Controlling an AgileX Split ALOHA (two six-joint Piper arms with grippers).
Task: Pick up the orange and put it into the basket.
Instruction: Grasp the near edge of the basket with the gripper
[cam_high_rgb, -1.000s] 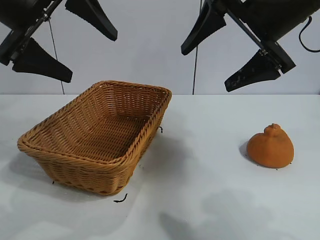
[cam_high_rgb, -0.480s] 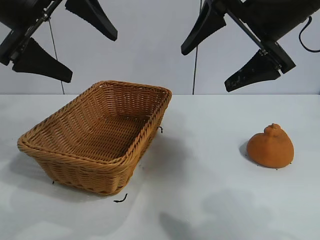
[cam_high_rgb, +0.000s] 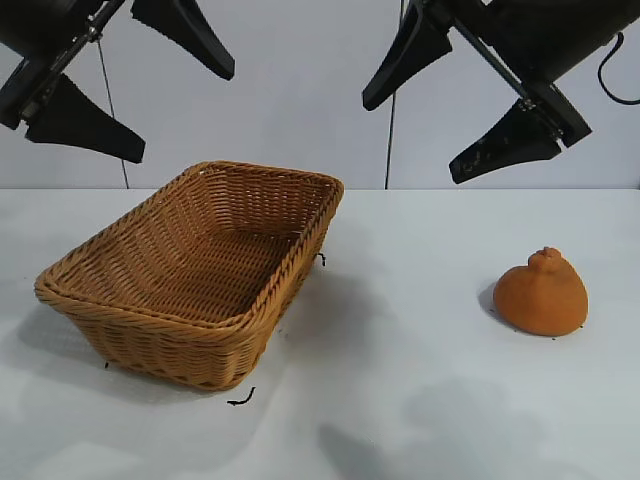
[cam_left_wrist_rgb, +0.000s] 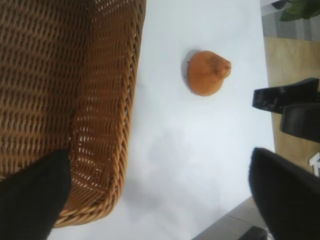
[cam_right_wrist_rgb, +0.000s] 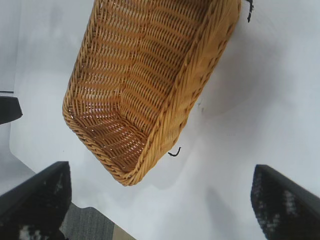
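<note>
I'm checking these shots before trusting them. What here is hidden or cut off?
- Orange: its far side and underside are hidden in the exterior view; absent from the right wrist view.
- Basket: cut off by the frame edges in both wrist views.
- Left end effector and right end effector: arms cropped by the exterior view's top edge.

A white worktop (cam_high_rgb: 400, 400) carries everything, with a small curled black scrap (cam_high_rgb: 240, 399) lying on it, a pale wall (cam_high_rgb: 300, 120) behind with two thin dark cables (cam_high_rgb: 391, 140) hanging down it, and, beyond the worktop's edge, wooden floor (cam_left_wrist_rgb: 287, 75) and green leaves (cam_left_wrist_rgb: 300, 9).
</note>
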